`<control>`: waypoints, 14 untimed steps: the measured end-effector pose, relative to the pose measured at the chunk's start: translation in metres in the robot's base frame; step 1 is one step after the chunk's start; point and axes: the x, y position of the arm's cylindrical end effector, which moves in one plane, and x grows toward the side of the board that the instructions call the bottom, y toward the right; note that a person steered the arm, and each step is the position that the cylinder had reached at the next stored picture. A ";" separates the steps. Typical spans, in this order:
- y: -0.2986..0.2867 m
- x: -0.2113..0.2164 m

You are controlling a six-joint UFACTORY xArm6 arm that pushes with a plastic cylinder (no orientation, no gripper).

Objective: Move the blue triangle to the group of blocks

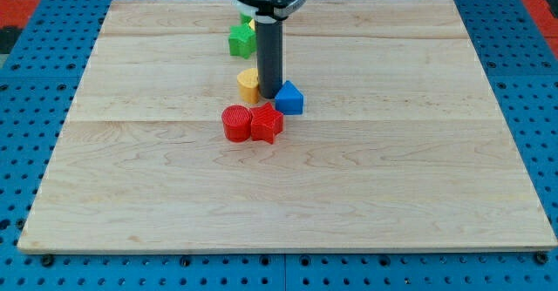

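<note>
A pale wooden board, the counter [392,169], lies on a blue pegboard base [26,82] and fills most of the view. The arm comes down from the view's top centre as a straight dark rod, and my tip [268,97] meets the wood in the middle of a small cluster of blocks. This arm carries no fingers at all, so nothing is clasped; the rod only rests on the board.

The small blue triangle block [289,98] sits just to the view's right of the tip, so close that it looks to be touching the rod. On the other side, to the view's left of the tip, a yellow rounded block [248,84] is partly hidden behind the rod. Just below these two, toward the view's bottom, a red cylinder block [235,123] and a red star-like block [267,124] stand side by side and touch each other; the star's upper right corner is right beside the blue triangle. Farther toward the view's top, a green block [241,38] of an irregular shape stands apart from the cluster, with a sliver of another yellow block [248,19] above it, mostly covered by the arm.
</note>
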 end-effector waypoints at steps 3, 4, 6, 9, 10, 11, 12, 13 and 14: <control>-0.031 0.006; -0.015 -0.023; 0.111 0.035; 0.066 0.040; 0.060 0.005; 0.064 0.010; 0.082 0.061; 0.031 0.048; 0.015 0.007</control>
